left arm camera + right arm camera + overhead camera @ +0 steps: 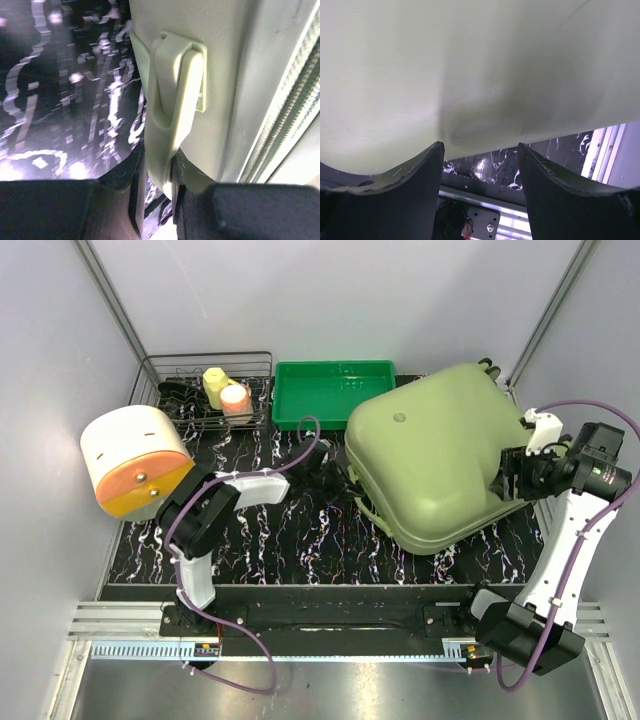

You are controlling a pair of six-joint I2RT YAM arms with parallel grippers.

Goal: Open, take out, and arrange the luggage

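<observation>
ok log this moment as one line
pale olive-green hard-shell suitcase: closed | left end effector: at its side handle, grip unclear | right end effector: open, against its side

The luggage [440,455] is a pale olive-green hard shell, lying domed side up. It sits askew by the worktop's [290,535] far right corner.
</observation>
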